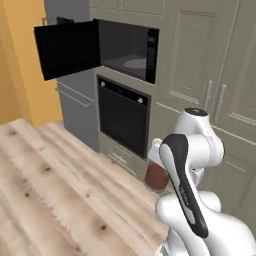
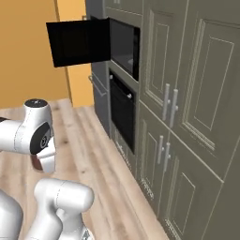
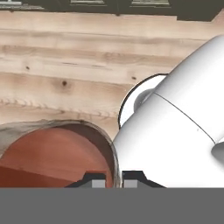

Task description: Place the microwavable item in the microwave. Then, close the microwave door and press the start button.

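While the microwave door (image 1: 66, 47) stood open, the gripper (image 3: 113, 178) pinched the reddish-brown cup's (image 3: 52, 153) rim.
Jaws nearly closed, over wooden floor (image 1: 60, 190).

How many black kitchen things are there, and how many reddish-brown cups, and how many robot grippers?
Black things: 3, the microwave, the microwave door swung open, and the oven below.
Reddish-brown cups: 1, the microwavable item, with the gripper closed on its rim.
Grippers: 1, the gripper.
Total: 5.
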Controlling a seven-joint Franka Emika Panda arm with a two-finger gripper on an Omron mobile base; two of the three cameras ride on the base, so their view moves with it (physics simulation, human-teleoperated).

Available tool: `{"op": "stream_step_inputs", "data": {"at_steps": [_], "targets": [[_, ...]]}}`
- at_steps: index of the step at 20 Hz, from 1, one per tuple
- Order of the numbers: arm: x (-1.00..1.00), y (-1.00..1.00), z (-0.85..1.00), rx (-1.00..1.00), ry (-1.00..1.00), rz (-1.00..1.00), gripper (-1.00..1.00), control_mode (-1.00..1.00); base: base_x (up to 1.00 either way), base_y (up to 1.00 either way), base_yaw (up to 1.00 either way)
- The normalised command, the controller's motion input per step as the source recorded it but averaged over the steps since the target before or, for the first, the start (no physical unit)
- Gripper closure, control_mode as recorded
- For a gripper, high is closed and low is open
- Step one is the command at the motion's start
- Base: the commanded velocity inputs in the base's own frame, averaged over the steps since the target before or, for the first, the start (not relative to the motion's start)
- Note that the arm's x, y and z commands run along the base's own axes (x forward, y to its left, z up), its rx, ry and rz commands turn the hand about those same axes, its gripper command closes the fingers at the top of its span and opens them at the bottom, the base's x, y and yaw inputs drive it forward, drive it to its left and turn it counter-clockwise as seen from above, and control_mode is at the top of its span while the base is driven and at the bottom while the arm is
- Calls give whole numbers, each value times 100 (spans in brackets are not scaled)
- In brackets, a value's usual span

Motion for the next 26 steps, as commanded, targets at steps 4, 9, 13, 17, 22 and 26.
{"op": "stream_step_inputs", "data": {"at_steps": [4,9,13,17,22,26], "targets": [[0,0,0,0,0,0,100,100,84,16,-34],[0,0,0,0,0,0,100,100,72,46,-40],[0,0,0,0,0,0,100,100,62,63,-38],[0,0,0,0,0,0,100,100,54,68,-31],[0,0,0,0,0,0,100,100,27,59,-20],[0,0,0,0,0,0,100,100,36,36,-34]]}}
